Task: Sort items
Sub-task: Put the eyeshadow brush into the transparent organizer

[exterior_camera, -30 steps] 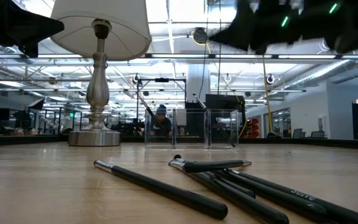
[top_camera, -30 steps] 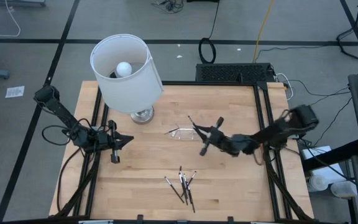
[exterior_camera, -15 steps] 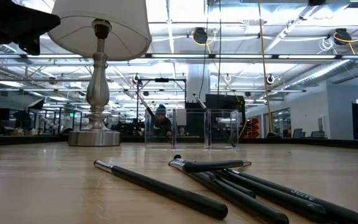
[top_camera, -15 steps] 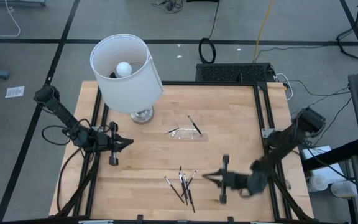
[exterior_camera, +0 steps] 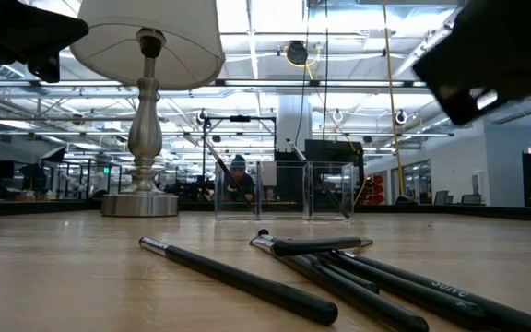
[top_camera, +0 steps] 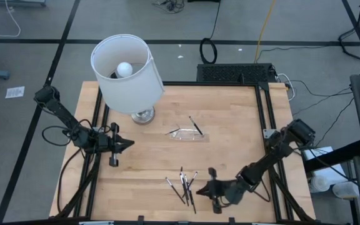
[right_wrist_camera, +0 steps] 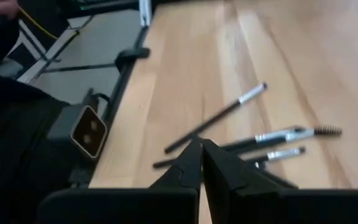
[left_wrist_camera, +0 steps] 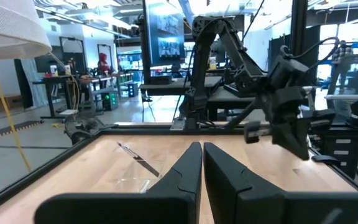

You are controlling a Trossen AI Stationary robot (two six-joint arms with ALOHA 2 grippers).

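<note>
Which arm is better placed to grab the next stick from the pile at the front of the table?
The right. Its gripper sits right beside the pile of sticks, fingers shut and aimed at them in its wrist view. The left gripper, also shut, waits near the table's left edge, farther from the pile.

Right gripper (top_camera: 208,189) low over the front of the table (top_camera: 230,125), just right of the items (top_camera: 184,184), fingers (right_wrist_camera: 188,163) pressed together, arm stretched back to the table's right edge. Left gripper (top_camera: 125,143) waiting at the table's left edge, below the lamp (top_camera: 127,72), fingers (left_wrist_camera: 188,168) closed, pointing across the table.
</note>
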